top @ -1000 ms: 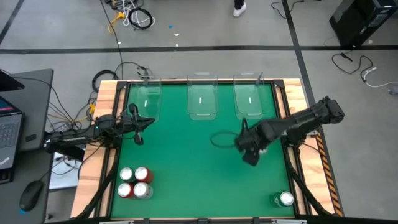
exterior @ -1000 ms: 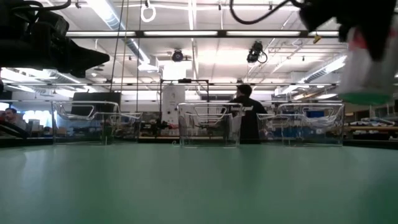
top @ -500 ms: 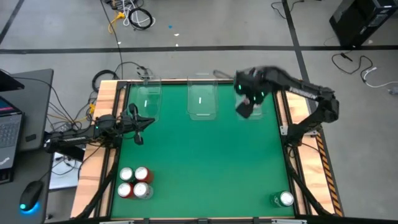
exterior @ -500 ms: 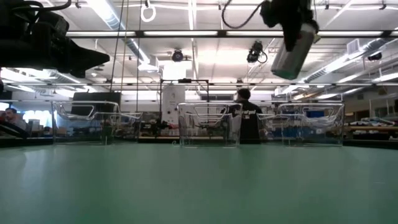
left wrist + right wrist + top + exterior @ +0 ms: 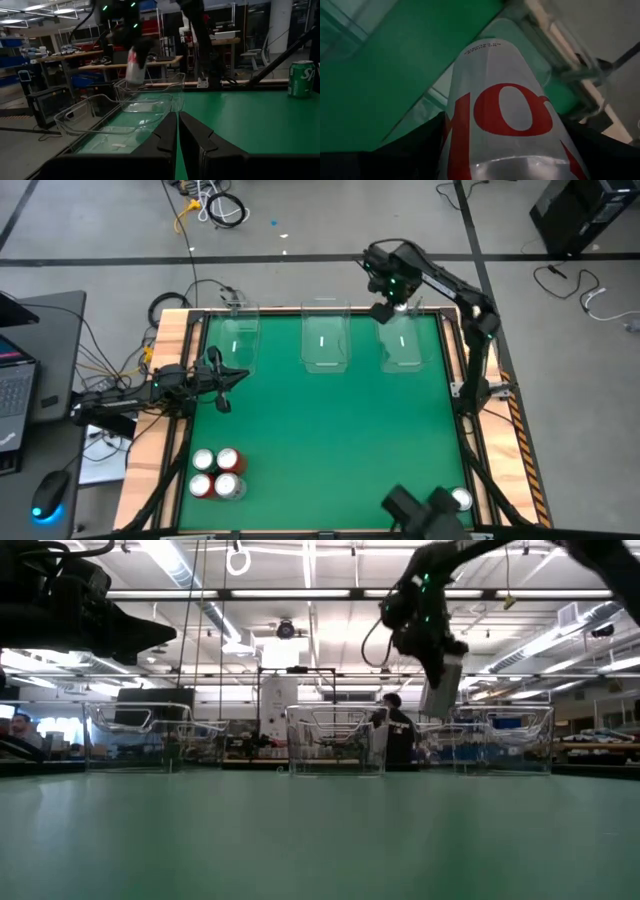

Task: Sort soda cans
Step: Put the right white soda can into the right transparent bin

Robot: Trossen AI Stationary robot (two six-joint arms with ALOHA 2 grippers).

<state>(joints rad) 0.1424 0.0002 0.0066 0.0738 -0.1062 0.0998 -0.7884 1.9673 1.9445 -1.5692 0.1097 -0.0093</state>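
My right gripper (image 5: 386, 308) hangs over the far right clear bin (image 5: 404, 345), shut on a silver-white soda can with red lettering (image 5: 502, 110), which also shows in the low view (image 5: 441, 692) and the left wrist view (image 5: 135, 67). Several soda cans (image 5: 216, 474), red and silver-white, stand upright in a cluster near the table's near left corner. One green soda can (image 5: 459, 500) stands at the near right corner. My left gripper (image 5: 226, 376) rests shut at the table's left side, touching nothing. My right gripper pinches the silver-white can's curved sides (image 5: 470, 150) between its two fingers, coming from above and pointing down. The can hangs below the fingers (image 5: 428, 640), slightly tilted, lifted clear over the far right bin.
Three clear bins stand in a row along the far edge: left (image 5: 240, 340), middle (image 5: 325, 340) and right. Wooden rails frame the green table (image 5: 330, 440). A person (image 5: 397, 735) stands in the room beyond the bins.
My right gripper has carried the silver-white can from the table's middle right toward the far edge, turning about as it went, and now stands over the far right bin. The can has stayed lifted clear in the hold.
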